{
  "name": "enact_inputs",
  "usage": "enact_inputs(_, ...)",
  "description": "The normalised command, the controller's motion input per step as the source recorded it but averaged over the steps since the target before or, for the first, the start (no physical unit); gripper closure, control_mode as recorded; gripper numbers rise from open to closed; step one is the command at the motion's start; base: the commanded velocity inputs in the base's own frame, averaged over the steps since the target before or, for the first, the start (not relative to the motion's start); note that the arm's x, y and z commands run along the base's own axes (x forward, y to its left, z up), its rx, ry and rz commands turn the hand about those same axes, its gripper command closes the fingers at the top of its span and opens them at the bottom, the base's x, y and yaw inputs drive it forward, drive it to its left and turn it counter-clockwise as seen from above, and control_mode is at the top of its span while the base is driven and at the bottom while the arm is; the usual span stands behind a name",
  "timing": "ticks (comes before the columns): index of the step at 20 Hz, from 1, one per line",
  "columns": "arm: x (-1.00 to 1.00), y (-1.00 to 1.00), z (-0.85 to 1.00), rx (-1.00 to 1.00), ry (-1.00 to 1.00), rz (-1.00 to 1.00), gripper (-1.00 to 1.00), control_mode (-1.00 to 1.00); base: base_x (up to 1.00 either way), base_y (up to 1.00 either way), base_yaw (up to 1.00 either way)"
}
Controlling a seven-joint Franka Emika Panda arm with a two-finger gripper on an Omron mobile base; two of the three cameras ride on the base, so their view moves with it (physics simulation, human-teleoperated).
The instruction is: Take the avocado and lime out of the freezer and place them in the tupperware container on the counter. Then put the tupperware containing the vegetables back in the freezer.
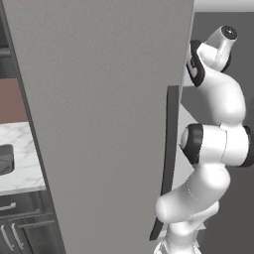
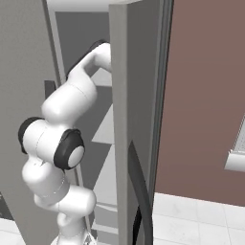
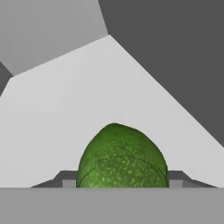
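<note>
Hand point(image 3: 122, 183) half-closed around pebbly green domed avocado point(image 3: 121, 158) on smooth pale shelf point(image 3: 65, 113), grip unclear.

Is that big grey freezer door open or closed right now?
Open. The freezer door is swung out toward the camera, and the robot's arm reaches past its edge onto a pale shelf, where a green fruit sits.

Green fruit point(image 3: 122, 155) cut off at 6 o'clock, avocado or lime unclear, container point(image 1: 6, 158) cropped at 9 o'clock edge, arm's hand hidden behind freezer door point(image 2: 127, 95)
</note>
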Motion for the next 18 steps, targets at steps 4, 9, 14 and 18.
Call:
enact_inputs(4,-0.88,0.09,-0.01,0.05,-0.13,0.00,1.00,-1.00,0.00,0.00,0.00)
enact_inputs(9,-1.00,0.14,0.00,0.02,-0.25,0.00,1.00,-1.00,0.00,0.00,0.00)
enact_inputs(14,-1.00,0.25,0.23,0.00,-0.19,0.00,1.00,-1.00,0.00,0.00,0.00)
enact_inputs(18,-1.00,0.35,0.32,0.00,-0.08,0.00,1.00,-1.00,0.00,0.00,0.00)
